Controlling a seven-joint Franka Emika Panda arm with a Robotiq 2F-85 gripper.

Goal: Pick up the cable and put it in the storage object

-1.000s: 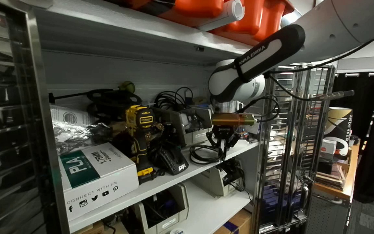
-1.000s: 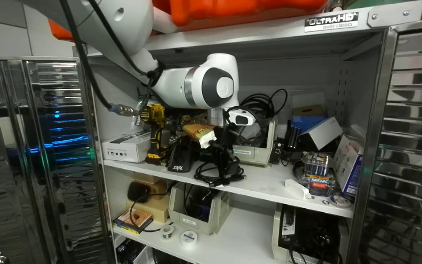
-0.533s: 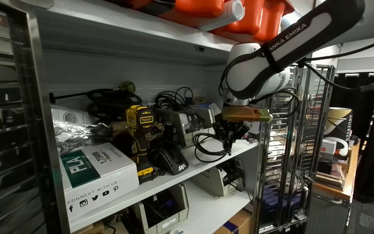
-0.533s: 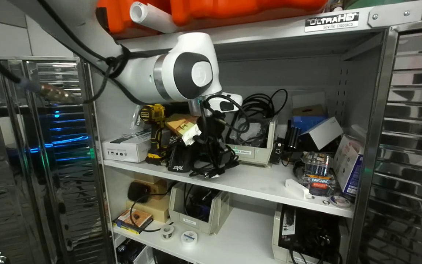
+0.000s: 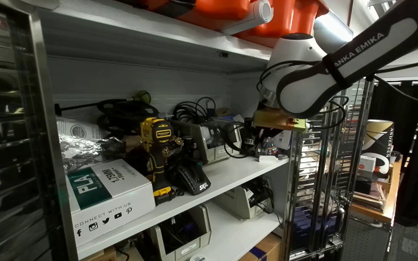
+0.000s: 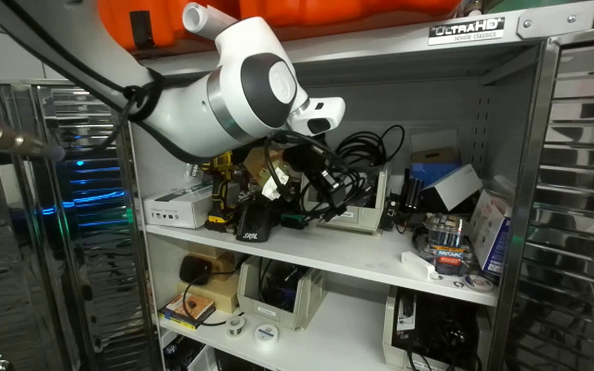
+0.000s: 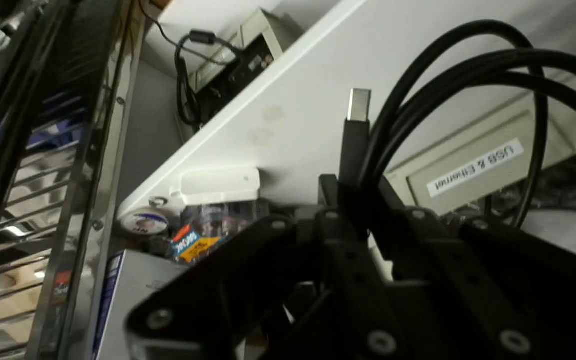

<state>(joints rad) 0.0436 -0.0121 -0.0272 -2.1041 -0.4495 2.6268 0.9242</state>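
Observation:
My gripper (image 7: 359, 188) is shut on the black cable (image 7: 498, 61) in the wrist view. The cable's silver plug (image 7: 359, 104) points out past the fingertips, and its loops hang to the right. In both exterior views the gripper (image 5: 255, 143) (image 6: 332, 189) holds the cable above the middle shelf, in front of the grey bin (image 5: 227, 152) (image 6: 383, 188). In the wrist view the bin front (image 7: 518, 127) carries a "USB & Ethernet" label. A separate tangle of black cords (image 6: 361, 147) sits on top of that bin. The pads are hidden by the cable.
A yellow drill (image 5: 157, 145), a SKIL charger (image 5: 194, 177) and a white PLA box (image 5: 118, 203) stand on the same shelf. A white piece (image 6: 418, 265) and battery packs (image 6: 446, 247) lie farther along. More bins (image 6: 261, 312) stand below. The upper shelf (image 6: 379, 38) hangs overhead.
The gripper has lifted the cable from the shelf surface and tilted. The cable now hangs in front of the grey bin. The arm has swung, and its wrist is higher.

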